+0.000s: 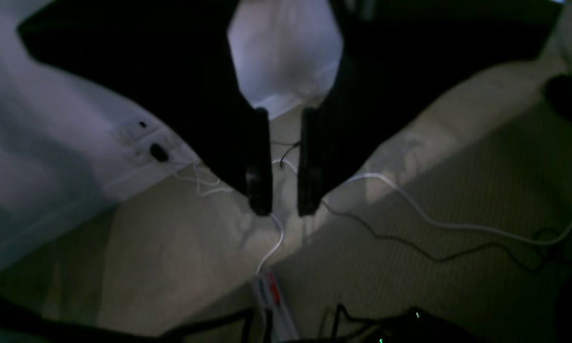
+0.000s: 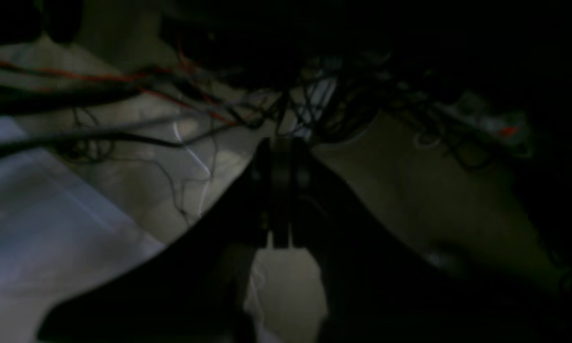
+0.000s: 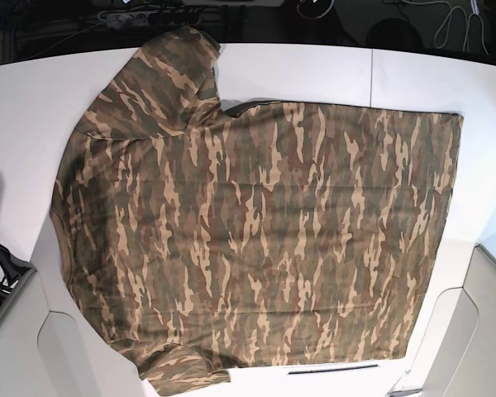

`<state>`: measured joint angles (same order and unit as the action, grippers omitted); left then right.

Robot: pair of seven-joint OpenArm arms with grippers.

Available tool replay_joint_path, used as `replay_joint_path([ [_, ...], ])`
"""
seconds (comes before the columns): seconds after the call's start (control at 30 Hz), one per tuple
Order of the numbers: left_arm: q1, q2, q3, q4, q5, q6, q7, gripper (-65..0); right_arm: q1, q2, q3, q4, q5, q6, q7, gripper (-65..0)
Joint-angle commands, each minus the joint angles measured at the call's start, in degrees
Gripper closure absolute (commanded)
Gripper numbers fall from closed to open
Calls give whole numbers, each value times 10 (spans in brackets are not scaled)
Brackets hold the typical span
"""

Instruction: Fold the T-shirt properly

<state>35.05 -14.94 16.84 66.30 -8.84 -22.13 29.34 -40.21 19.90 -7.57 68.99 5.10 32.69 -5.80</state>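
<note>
dark left gripper (image 1: 284,207) fills the upper frame, jaws narrowly parted and empty, over cables (image 1: 410,209). right gripper (image 2: 281,190) is pressed closed. t-shirt (image 3: 256,223) lies spread across the white table (image 3: 314,70), centre frame.

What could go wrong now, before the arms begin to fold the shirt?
1. The T-shirt overhangs the table at the far sleeve; a pull may drag it off.
2. Neither gripper shows in the base view; both wrist views show only floor and cables, so the reach starts far away and may snag.
</note>
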Motion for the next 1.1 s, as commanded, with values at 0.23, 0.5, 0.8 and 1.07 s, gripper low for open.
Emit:
replay_joint_path([
  [0.23,65,-5,-42,127,-2,-4,18,-103,-70,39,1,161,20,6,-4,0],
  [0.5,126,-5,-149,238,-44,-63,40,-103,-90,42,5,263,36,6,-20,0],
  [0.8,167,-5,-242,350,-95,-73,78,-103,-90,42,6,322,86,6,-67,0],
  [1.07,177,-5,-283,421,-127,-82,102,-103,-90,42,36,374,123,5,-82,0],
])
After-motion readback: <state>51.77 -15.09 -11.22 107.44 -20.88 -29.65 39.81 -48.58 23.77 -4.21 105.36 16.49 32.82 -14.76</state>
